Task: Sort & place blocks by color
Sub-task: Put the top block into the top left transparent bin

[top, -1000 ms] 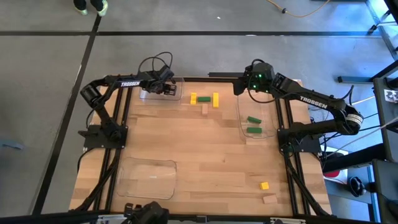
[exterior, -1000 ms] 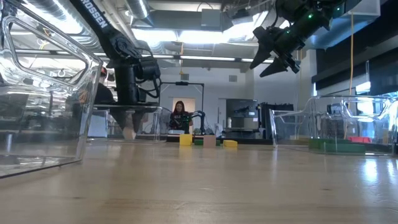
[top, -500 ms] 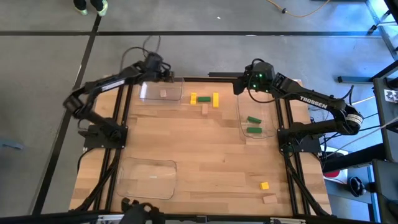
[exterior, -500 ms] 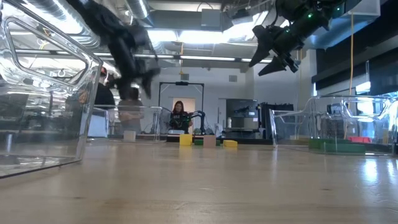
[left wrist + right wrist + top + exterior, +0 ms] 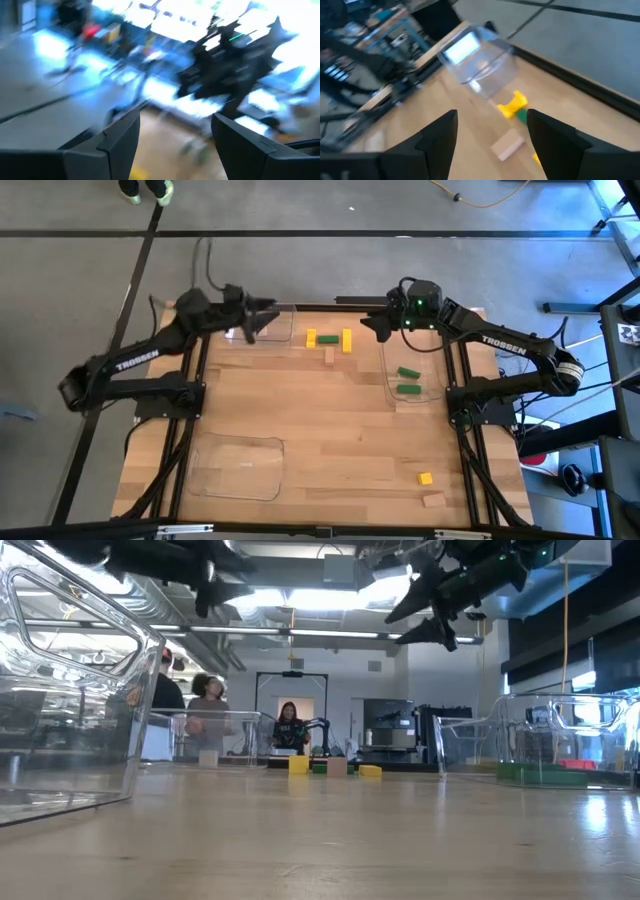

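Observation:
A yellow block (image 5: 311,337), a green block (image 5: 328,339), a yellow bar (image 5: 347,340) and a tan block (image 5: 329,355) lie flat near the table's far edge. Two green blocks (image 5: 408,381) lie in the right clear tray (image 5: 437,370). A tan block (image 5: 208,757) rests in the far-left tray (image 5: 283,330). One yellow block (image 5: 425,478) and one tan block (image 5: 433,499) sit near the near right corner. My left gripper (image 5: 262,313) (image 5: 175,135) is open, high above the far-left tray. My right gripper (image 5: 375,326) (image 5: 490,135) is open in the air, right of the far cluster.
An empty clear tray (image 5: 238,467) stands at the near left. The table's middle (image 5: 330,420) is bare wood. People (image 5: 205,705) stand in the room beyond the far edge. The arms' dark frames run along both table sides.
My left gripper has risen out of the far-left tray and swung up high, tipping toward level; a tan block stays behind in that tray. My right gripper has turned and shifted slightly toward the table's left, toward the far cluster.

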